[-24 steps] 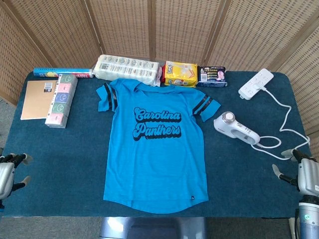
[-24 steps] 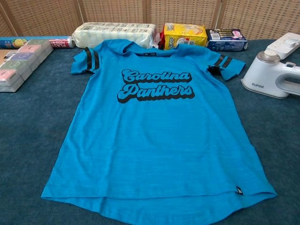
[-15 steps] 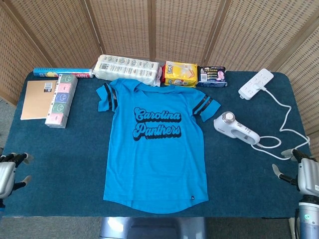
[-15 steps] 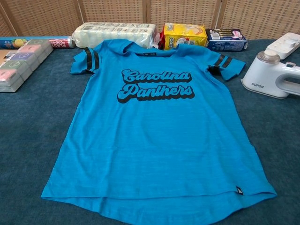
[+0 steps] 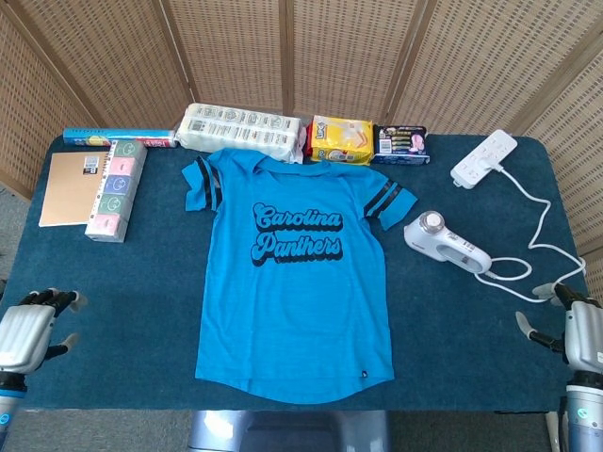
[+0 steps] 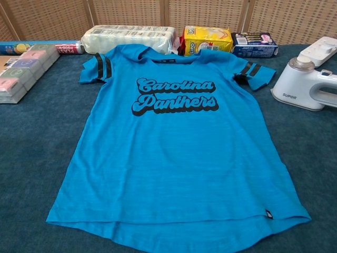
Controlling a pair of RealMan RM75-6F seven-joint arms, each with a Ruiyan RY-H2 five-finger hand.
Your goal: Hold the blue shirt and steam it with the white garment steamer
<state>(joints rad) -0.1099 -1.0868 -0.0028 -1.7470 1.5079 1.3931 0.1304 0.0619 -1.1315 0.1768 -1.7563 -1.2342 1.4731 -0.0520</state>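
At the table's near edge, the left hand (image 5: 28, 330) hovers at about 8 o'clock, fingers apart and holding nothing; the right hand (image 5: 577, 331) at 4 o'clock is likewise spread and empty. The blue shirt (image 5: 294, 273) lies flat mid-table (image 5: 141, 282), untouched. At 2 o'clock rests the white garment steamer (image 5: 447, 242), its cord (image 5: 539, 226) running to a power strip (image 5: 484, 158). Packaged goods (image 5: 341, 139) line the far edge.

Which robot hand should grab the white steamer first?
Probably the right hand. The white garment steamer lies to the right of the blue shirt, on that hand's side. The left hand is at the far left edge, with the shirt between.
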